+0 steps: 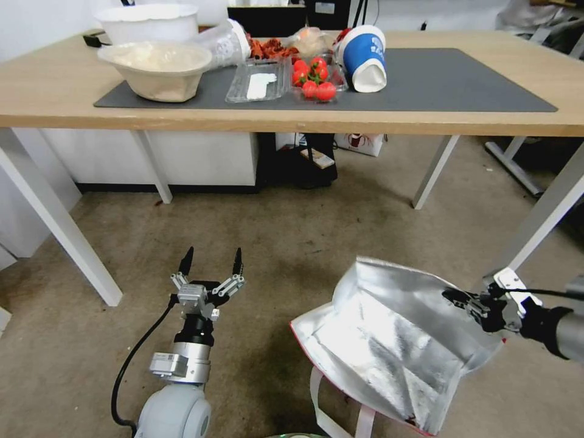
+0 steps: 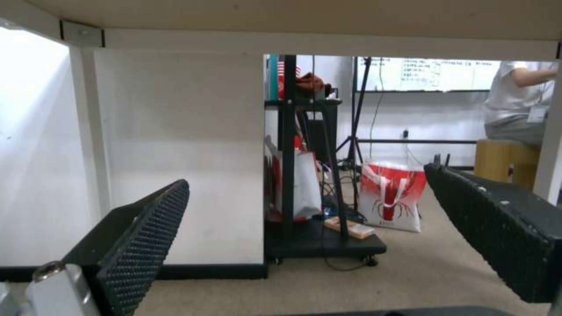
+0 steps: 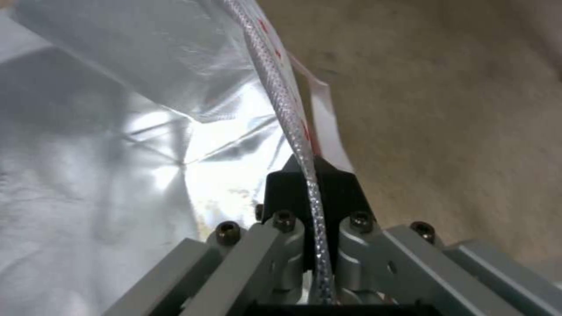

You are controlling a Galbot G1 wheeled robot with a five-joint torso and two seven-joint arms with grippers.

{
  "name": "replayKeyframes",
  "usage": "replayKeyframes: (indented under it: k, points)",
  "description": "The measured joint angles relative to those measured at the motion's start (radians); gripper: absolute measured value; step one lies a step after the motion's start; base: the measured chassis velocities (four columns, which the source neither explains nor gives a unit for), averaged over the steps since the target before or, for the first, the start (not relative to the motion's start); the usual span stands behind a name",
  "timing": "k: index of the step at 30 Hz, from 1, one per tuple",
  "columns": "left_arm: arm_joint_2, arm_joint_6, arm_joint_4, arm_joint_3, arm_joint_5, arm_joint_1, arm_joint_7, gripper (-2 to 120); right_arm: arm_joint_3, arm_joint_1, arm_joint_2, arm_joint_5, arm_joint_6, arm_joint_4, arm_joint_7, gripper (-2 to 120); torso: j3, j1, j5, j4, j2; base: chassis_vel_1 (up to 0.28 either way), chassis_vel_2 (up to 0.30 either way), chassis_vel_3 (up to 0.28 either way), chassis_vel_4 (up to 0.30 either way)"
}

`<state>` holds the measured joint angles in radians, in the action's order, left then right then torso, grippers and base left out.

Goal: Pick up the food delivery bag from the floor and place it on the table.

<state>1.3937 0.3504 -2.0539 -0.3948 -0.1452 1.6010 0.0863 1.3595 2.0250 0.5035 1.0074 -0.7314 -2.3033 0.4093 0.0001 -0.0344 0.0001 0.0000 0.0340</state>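
The left pincer (image 1: 211, 263) hangs low over the floor (image 1: 292, 243), its fingers (image 2: 146, 237) spread wide with nothing between them, pointing under the tabletop (image 1: 426, 125). To its right the bag (image 1: 389, 340) is down at floor level in front of the tabletop, foil lining facing up. On the bag's right edge, the right pincer (image 1: 453, 297) is pressed together on the rim (image 3: 293, 127).

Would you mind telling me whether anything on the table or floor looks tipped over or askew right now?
On the table, the blue-and-white paper cup lies on its side on the dark grey mat. The food delivery bag sags open, foil exposed, tilted where the right gripper pinches its rim.
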Motion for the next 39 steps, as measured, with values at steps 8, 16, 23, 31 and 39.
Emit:
replayKeyframes:
  k: [8,16,23,31,39]
  points:
    - [0.001,0.001,-0.014,-0.007,0.001,0.005,0.002,100,0.090,-0.011,-0.119,0.160,0.002,0.032,0.090,0,0.000,0.000,-0.0001,0.0000,0.000,0.000,0.000,0.000,0.000]
    - [0.009,-0.002,-0.031,-0.018,0.001,0.006,0.002,100,0.145,-0.015,-0.172,0.332,-0.001,0.003,0.132,0,0.000,0.000,-0.0002,0.0001,0.000,0.000,0.000,0.000,0.000]
    - [0.023,-0.003,-0.034,-0.020,0.006,0.009,0.000,100,0.158,-0.015,-0.155,0.431,-0.002,-0.055,0.112,0,0.000,0.000,-0.0002,0.0000,0.000,0.000,0.000,0.000,0.000]
    - [0.041,-0.003,-0.042,-0.021,0.012,0.009,-0.001,100,0.140,-0.012,-0.105,0.445,-0.003,-0.087,0.117,0,0.000,0.000,-0.0001,0.0000,0.000,0.000,0.000,0.000,0.000]
    - [0.052,-0.001,-0.046,-0.029,0.022,0.015,-0.006,100,0.127,-0.016,-0.086,0.427,-0.003,-0.084,0.137,0,0.000,0.000,-0.0001,0.0001,0.000,0.000,0.000,0.000,0.000]
